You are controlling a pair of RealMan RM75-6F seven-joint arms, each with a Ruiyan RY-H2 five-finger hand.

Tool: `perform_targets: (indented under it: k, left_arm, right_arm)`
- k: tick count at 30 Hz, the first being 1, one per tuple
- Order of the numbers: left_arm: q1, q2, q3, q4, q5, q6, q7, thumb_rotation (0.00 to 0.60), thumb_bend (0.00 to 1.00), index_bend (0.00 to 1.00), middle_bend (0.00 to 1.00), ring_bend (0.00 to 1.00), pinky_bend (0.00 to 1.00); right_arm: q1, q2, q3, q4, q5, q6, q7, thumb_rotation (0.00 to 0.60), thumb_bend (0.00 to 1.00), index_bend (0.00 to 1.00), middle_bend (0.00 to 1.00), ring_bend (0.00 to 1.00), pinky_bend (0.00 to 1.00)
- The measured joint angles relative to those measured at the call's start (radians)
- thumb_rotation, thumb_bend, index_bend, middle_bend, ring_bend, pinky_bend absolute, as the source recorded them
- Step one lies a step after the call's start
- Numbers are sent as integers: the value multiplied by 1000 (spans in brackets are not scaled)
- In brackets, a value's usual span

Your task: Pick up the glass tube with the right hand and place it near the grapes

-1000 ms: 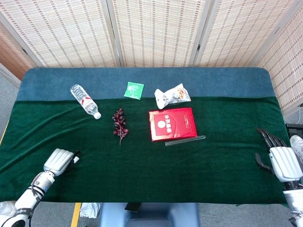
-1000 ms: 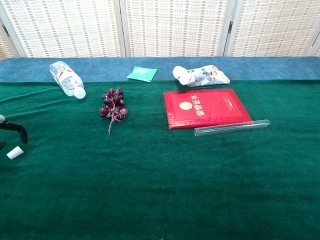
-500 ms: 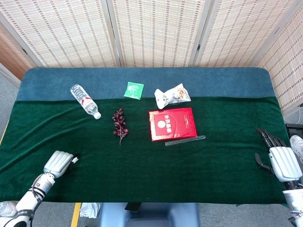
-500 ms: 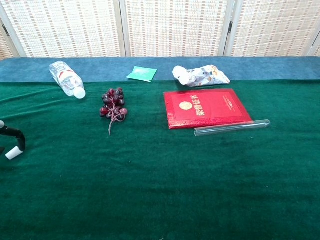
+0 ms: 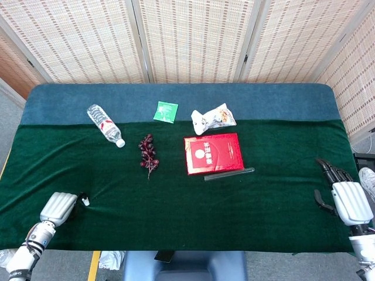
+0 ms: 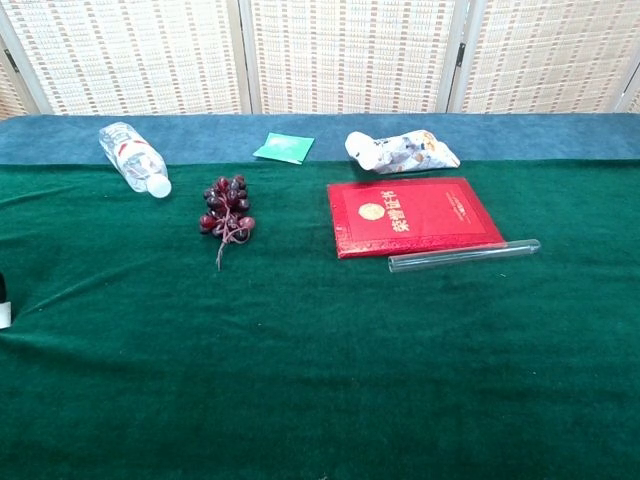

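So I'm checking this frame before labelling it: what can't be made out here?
- Right hand: missing from the chest view, past its edge.
- Left hand: chest view shows only a sliver at the left edge.
- Red booklet: cover lettering too small.
- Snack bag: print too small.

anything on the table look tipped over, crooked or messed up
Mostly tidy. The clear plastic water bottle lies on its side, angled, cap still on, nothing spilled. The crumpled white snack packet looks scrunched. The glass tube lies flat along the red booklet's near edge, slightly tilted; whether they touch is unclear. The dark grapes look intact.
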Motion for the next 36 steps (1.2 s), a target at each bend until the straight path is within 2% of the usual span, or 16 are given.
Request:
perform_targets:
  k: [9, 21, 22, 23, 25, 28, 36]
  left_arm:
    - [24, 13, 21, -46, 24, 33, 12, 600, 743, 368, 1000, 893, 794]
    - [41, 39, 6, -86, 63, 104, 20, 600, 733, 331, 1000, 880, 794]
    - [41, 39, 3, -87, 66, 110, 18, 600, 701, 322, 1000, 872, 794]
    - [41, 39, 1, -86, 70, 115, 13, 600, 623, 308, 1000, 859, 794]
    - [43, 33, -7, -76, 83, 133, 0, 600, 394, 285, 1000, 838, 794]
    - [46, 18, -16, -48, 98, 152, -16, 600, 248, 292, 1000, 839, 794]
    - [33, -42, -24, 46, 99, 115, -31, 600, 224, 379, 1000, 864, 794]
  right_arm:
    - [-8, 3, -2, -2, -5, 13, 4, 600, 557, 0, 125, 187, 191]
    - [-16, 3, -1, 8, -4, 23, 19, 600, 557, 0, 126, 187, 191]
    - [-16, 3, -1, 9, -4, 23, 21, 600, 557, 0, 126, 187, 191]
    - [-16, 4, -1, 10, -4, 24, 22, 600, 557, 0, 126, 187, 191]
    - [-17, 4, -1, 11, -5, 24, 25, 600, 557, 0, 126, 187, 191]
    - [-18, 3, -2, 13, -7, 24, 29, 600, 557, 0, 126, 191, 193]
    - [-18, 1, -5, 19, -3, 16, 36, 600, 557, 0, 129, 192, 196]
